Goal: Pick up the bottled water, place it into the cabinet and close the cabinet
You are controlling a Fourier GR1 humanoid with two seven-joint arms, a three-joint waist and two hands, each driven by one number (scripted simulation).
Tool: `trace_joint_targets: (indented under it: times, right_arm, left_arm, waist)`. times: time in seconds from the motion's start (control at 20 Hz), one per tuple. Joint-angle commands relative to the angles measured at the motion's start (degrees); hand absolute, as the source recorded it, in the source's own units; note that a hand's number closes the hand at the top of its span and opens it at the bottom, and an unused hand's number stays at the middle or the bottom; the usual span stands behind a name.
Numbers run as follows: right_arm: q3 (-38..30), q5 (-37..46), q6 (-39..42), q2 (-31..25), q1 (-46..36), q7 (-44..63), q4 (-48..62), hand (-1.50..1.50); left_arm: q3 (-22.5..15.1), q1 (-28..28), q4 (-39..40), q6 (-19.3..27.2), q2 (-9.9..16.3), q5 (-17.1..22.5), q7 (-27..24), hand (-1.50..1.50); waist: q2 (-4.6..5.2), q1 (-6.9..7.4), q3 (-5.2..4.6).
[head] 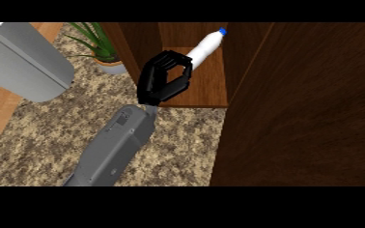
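Left robot hand [165, 77] is empty, in front of the lower end of the white plastic water bottle with blue cap [207, 44], tilted into the open brown wooden cabinet [203, 84], angled so it clears the open door [299, 116]. Right hand unseen.

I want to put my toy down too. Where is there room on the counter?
The speckled counter is bare between the grey forearm and the open cabinet door, and left of the forearm below the grey appliance. It is crowded inside the cabinet, where the bottled water is, and around the potted plant.
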Motion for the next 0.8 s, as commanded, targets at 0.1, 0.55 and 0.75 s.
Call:
trace_joint_targets:
  times: [0.1, 0.55, 0.75]
  right_arm:
    - [4.0, 4.6, 3.7, -5.9, -1.4, 7.1, -6.0, 1.50]
    - [13.9, 0.7, 3.1, -1.0, -5.1, 13.0, -2.4, 1.50]
    - [19.9, 5.0, 2.4, 1.3, -9.6, 20.5, -5.1, 1.50]
  left_arm:
    - [-4.1, 13.4, -14.5, 0.7, 5.4, -1.7, 2.9, 1.50]
    - [-5.5, 32.5, -40.3, 3.2, 14.9, -3.5, 6.6, 1.50]
    - [-2.4, 35.6, -43.4, 1.8, 16.6, -3.3, 6.7, 1.50]
  waist:
    - [-0.14, 0.81, -0.07]
    - [0.30, 0.11, 0.01]
    - [0.47, -0.63, -0.03]
